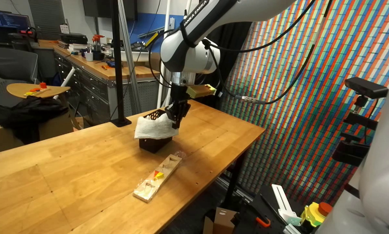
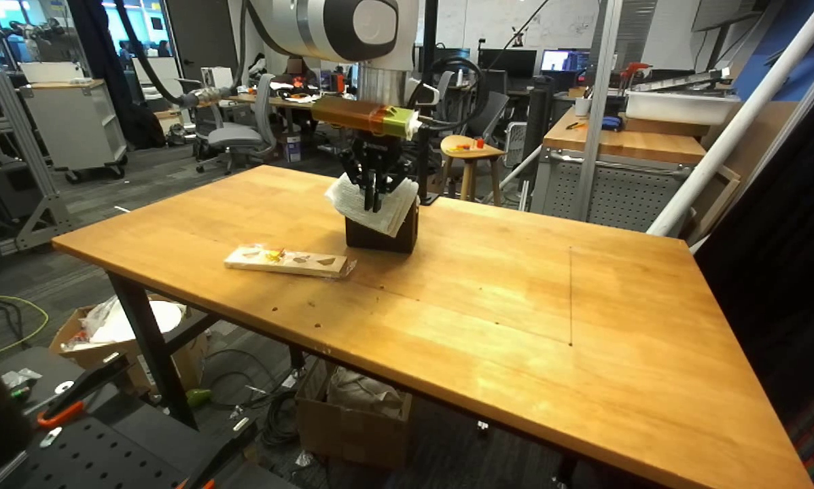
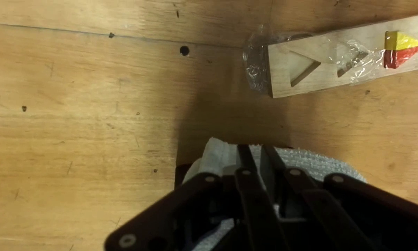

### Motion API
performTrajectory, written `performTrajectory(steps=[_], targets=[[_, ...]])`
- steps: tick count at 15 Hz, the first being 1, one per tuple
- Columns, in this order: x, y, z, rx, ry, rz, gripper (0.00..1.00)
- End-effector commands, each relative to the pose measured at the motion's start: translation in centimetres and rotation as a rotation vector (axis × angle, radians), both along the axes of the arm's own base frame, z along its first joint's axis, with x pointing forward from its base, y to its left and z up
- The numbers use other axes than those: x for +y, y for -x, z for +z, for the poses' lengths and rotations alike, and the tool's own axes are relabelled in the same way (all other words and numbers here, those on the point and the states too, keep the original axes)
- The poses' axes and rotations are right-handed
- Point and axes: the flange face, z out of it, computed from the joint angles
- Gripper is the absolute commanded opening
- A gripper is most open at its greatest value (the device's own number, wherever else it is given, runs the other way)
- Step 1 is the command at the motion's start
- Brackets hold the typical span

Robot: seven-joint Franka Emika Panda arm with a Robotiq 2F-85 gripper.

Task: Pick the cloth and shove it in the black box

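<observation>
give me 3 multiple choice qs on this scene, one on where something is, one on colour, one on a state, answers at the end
1. Where does the wooden board lie?
A. On the floor
B. On the tabletop, apart from the black box
C. Inside the black box

2. What colours are the bright pieces on the wooden board?
A. Blue and green
B. Purple and white
C. Red and yellow

3. How does the white cloth sit?
A. At least partly hanging outside the black box
B. Wholly inside the black box, out of sight
C. Spread flat on the tabletop

Answers:
1 B: in both exterior views, tabletop shows between the two.
2 C: the wrist view shows red and yellow side by side.
3 A: both exterior views show it covering part of the box's outer wall.
</observation>
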Motion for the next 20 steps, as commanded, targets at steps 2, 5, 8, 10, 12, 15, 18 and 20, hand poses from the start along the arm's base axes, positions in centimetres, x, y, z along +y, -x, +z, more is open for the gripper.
performTrajectory(steps=[2, 5, 8, 10, 12, 15, 18, 20], targets=[[-0.4, 0.7, 0.0, -0.052, -0.033, -0.035, 0.55], [-0.7, 0.4, -0.3, -0.07, -0.039, -0.046, 0.77], [-1.4, 0.4, -0.8, -0.088, -0.029, -0.053, 0.98], [-2.1, 0.7, -1.6, -0.1, -0.031, -0.071, 1.0], [-2.6, 1.1, -2.7, -0.118, -0.044, -0.098, 1.0], [-3.0, 1.5, -4.2, -0.16, -0.086, -0.151, 1.0], [-2.8, 1.0, -4.0, -0.231, -0.128, -0.21, 0.95], [-2.4, 0.4, -3.3, -0.288, -0.151, -0.229, 0.88]])
